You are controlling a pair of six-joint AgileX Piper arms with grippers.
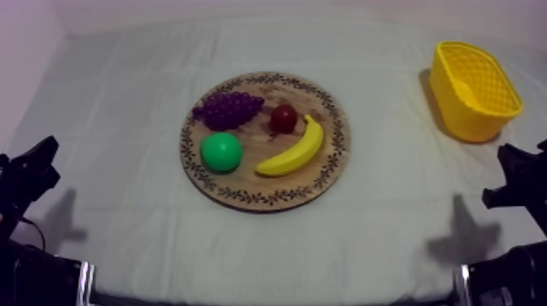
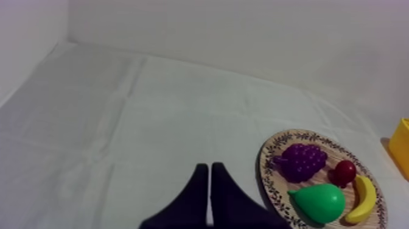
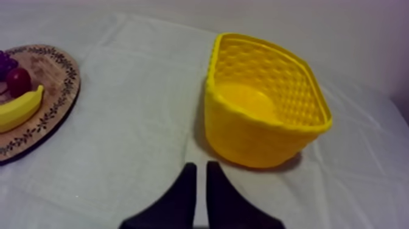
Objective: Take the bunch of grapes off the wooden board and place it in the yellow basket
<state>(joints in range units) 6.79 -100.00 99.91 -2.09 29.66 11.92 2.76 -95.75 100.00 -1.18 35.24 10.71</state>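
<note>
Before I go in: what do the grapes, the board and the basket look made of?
Bunch of grapes: probably moulded plastic, matte purple, the berries fused into one lump. Wooden board: wood, grain visible, dark leaf pattern around the rim. Yellow basket: likely plastic, slightly glossy, moulded lattice walls.

Matt grey-white cloth (image 1: 122, 122), softly creased. The board (image 1: 265, 198) shows warm wood grain, satin, with a dark patterned rim. The basket (image 3: 262, 131) is yellow plastic with lattice-textured walls. The pear (image 1: 220, 151) gleams, smooth and glossy, and the small red fruit (image 1: 283, 118) shines too. The grapes (image 1: 229, 109) are bumpy with a dull sheen; the banana (image 1: 293, 150) is smooth.
</note>
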